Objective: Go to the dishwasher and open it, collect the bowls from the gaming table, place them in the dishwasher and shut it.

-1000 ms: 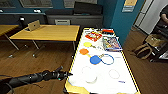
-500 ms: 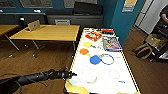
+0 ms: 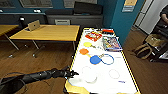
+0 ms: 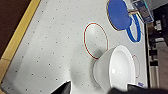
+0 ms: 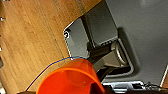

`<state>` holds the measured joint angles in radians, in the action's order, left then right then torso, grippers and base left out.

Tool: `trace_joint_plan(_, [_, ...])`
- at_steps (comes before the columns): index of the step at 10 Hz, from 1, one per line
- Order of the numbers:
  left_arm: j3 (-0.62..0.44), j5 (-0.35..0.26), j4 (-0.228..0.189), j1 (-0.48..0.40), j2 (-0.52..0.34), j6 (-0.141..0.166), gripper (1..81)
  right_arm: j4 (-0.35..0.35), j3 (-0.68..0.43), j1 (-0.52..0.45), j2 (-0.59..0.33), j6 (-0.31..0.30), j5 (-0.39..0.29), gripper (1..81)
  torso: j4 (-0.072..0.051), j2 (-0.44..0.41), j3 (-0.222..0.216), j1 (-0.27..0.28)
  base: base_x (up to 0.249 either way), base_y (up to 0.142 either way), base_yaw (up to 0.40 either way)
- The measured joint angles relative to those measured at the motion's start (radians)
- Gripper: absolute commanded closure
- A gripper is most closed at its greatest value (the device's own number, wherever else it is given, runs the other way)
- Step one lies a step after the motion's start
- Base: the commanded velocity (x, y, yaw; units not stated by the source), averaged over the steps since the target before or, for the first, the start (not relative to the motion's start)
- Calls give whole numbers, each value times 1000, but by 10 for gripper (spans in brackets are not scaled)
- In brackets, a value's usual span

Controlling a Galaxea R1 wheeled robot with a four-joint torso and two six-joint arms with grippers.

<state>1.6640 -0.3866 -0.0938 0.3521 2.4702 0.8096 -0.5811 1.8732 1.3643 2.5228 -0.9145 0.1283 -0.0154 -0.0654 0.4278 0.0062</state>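
The gaming table (image 3: 126,71) is long, with a white top and a yellow rim. A white bowl (image 3: 89,77) stands near its close left corner. My left gripper (image 3: 73,73) reaches in over the table edge just left of that bowl. In the left wrist view the white bowl (image 4: 116,70) stands upright between the open dark fingertips (image 4: 62,89), untouched. A blue paddle (image 3: 95,59) lies mid-table by a blue ring (image 3: 107,59). An orange bowl (image 5: 71,78) hangs above the wooden floor, held in my right gripper (image 5: 63,92). The dishwasher is out of view.
Orange (image 3: 84,51) and yellow (image 3: 87,44) round pieces, game boxes (image 3: 93,36) and booklets (image 3: 111,43) lie farther along the table. A yellow wooden table (image 3: 47,32) with a laptop stands to the left. A person (image 3: 163,17) and bags (image 3: 142,51) are at the right.
My left arm has stretched rightwards over the table edge, bringing its gripper closer to the white bowl. The things on the table have not moved.
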Motion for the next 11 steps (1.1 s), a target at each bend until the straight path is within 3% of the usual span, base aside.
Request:
trace_joint_plan(2, [23, -5, -1, -31, 41, 10, 10, 0, 1, -4, 3, 0, -1, 811, 0, 0, 0, 0, 0, 0, 0])
trace_joint_plan(5, [61, -48, -3, -48, 96, 52, 10, 0, 1, -4, 13, 0, -1, 811, 0, 0, 0, 0, 0, 0, 0])
trace_joint_plan(11, [134, -63, -10, -44, 145, 55, 10, 0, 1, -4, 18, 0, -1, 811, 0, 0, 0, 0, 0, 0, 0])
